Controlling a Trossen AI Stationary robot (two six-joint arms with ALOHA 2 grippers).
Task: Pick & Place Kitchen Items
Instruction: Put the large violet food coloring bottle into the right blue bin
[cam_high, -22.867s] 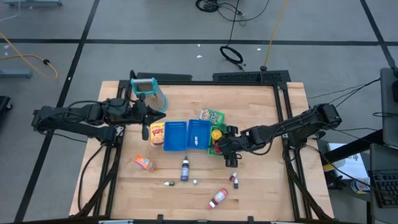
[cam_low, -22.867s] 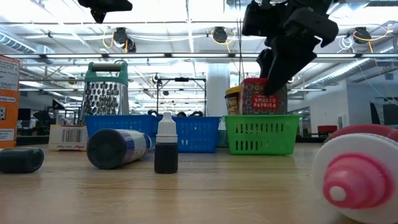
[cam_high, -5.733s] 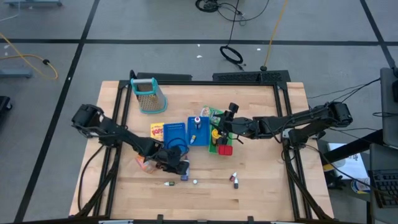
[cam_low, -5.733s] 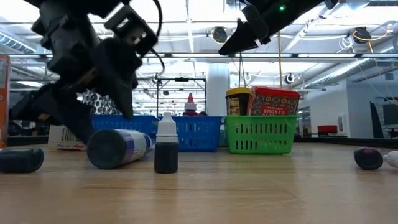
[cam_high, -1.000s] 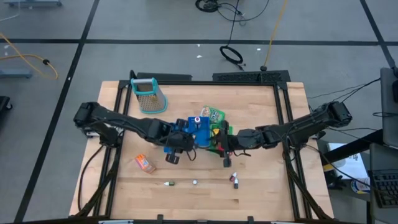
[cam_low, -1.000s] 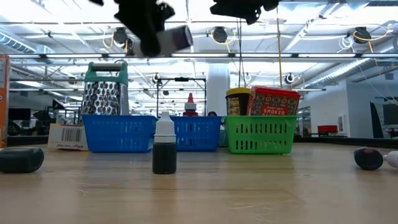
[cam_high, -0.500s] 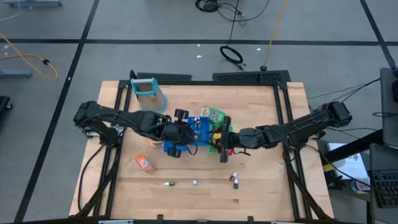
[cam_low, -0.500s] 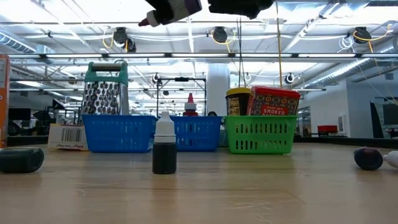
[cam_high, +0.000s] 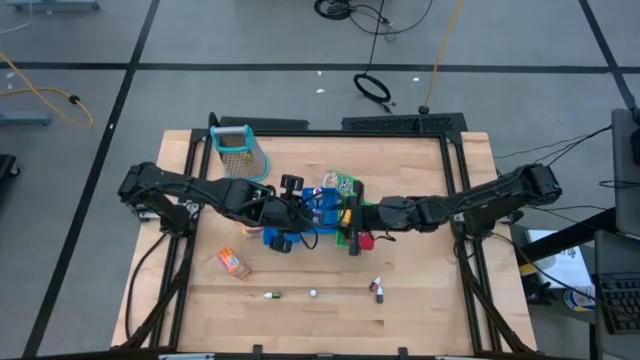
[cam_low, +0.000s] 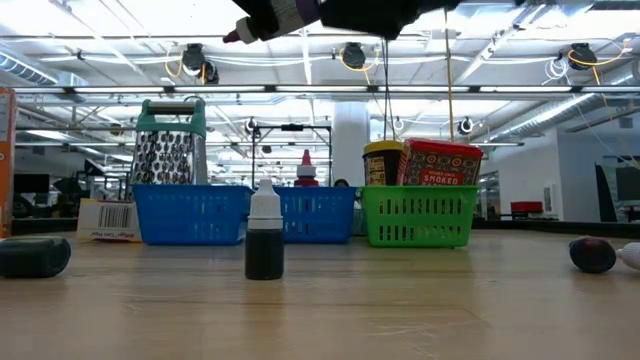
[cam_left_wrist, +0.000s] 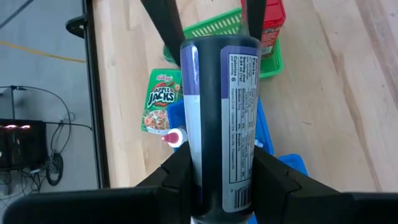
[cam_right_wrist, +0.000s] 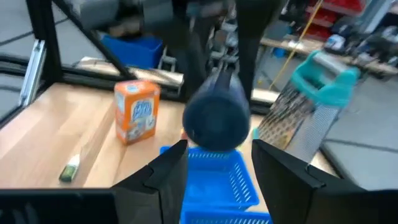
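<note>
Currently, the dark cylindrical bottle with a purple-and-white label (cam_left_wrist: 221, 93) is clamped crosswise between the fingers of the left gripper (cam_left_wrist: 221, 174) and is held in the air above the blue slatted plastic tray (cam_low: 190, 215). Its former spot on the wooden table (cam_high: 420, 300), occupied some seconds ago, is now bare in the low view, where the bottle shows only at the top edge with its small red tip pointing sideways. Over the last half second almost no displacement of the left gripper is noted; the carry is judged finished and the release pending.

The right gripper (cam_right_wrist: 214, 180) is partly open and holds nothing. It has shifted slightly towards the left arm since a second ago and now sits over the green slatted plastic tray (cam_low: 420, 215), facing the bottle's end.

Already stowed in the green tray: the red paprika block (cam_low: 440, 163) and the yellow-lidded jar (cam_low: 380, 165). The green cereal pouch (cam_left_wrist: 160, 101) lies just behind the trays. Not yet collected: the orange packet (cam_high: 233, 263) and the small white-capped dark dropper bottle (cam_low: 265, 243), both well apart from the trays. The metal grater with teal handle (cam_high: 240, 152) stands at the back.

Risk: the two grippers are close together; a collision is possible on lowering.
</note>
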